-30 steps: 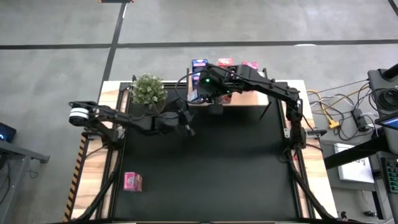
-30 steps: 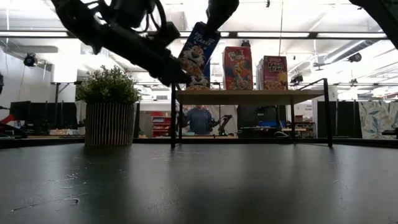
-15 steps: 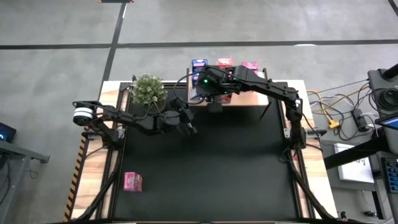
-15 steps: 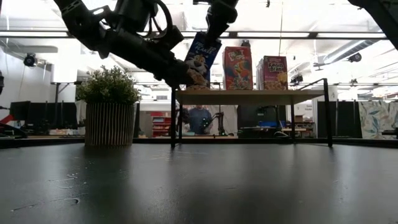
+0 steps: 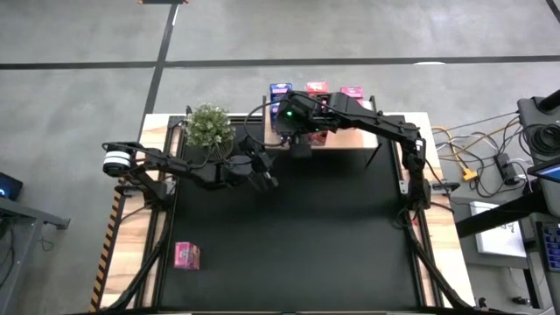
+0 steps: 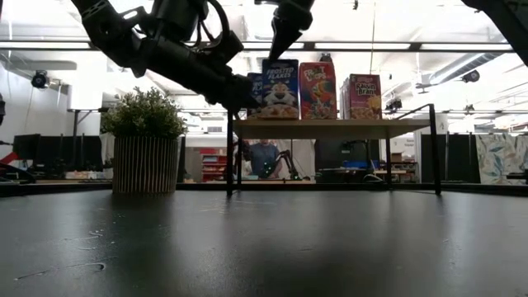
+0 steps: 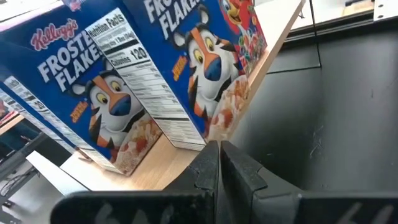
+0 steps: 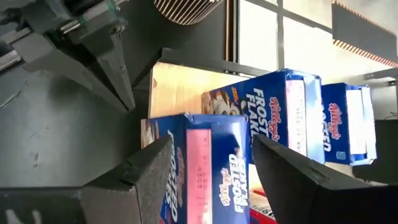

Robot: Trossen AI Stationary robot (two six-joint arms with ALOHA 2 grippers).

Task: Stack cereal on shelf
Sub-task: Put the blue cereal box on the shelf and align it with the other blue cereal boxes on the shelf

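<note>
A blue Frosted Flakes cereal box (image 6: pixel 280 87) stands upright on the pale wooden shelf (image 6: pixel 330 128), at its left end. A second blue box (image 6: pixel 254 87) stands just behind it, with a red box (image 6: pixel 316 91) and a pink-red box (image 6: pixel 360 96) to the right. My right gripper (image 8: pixel 211 143) is open above the front blue box (image 8: pixel 205 168), one finger on each side of its top. My left gripper (image 7: pixel 216 149) is shut. Its tip points at the shelf's near edge (image 7: pixel 273 43), below that box (image 7: pixel 199 56). A pink box (image 5: pixel 186 255) lies on the table near the left front corner. My left gripper's shut fingertips (image 7: pixel 214 146) sit right at the lower front corner (image 7: pixel 211 132) of the front blue box, slanting down from the upper left. I cannot tell whether they touch it. My right gripper's fingers (image 8: pixel 149 168) flank the box top from above; touching cannot be told.
A potted plant (image 5: pixel 210 127) stands at the far left of the table, just left of the shelf. The shelf's thin black posts (image 6: pixel 229 157) reach down to the black tabletop (image 5: pixel 297 236). A person shows in the room behind (image 6: pixel 264 157).
The front blue box hung tilted from my right gripper above the shelf's left end. It now stands upright on the board beside the red box. My left gripper rose a little toward the shelf and then held still by the box's lower corner.
</note>
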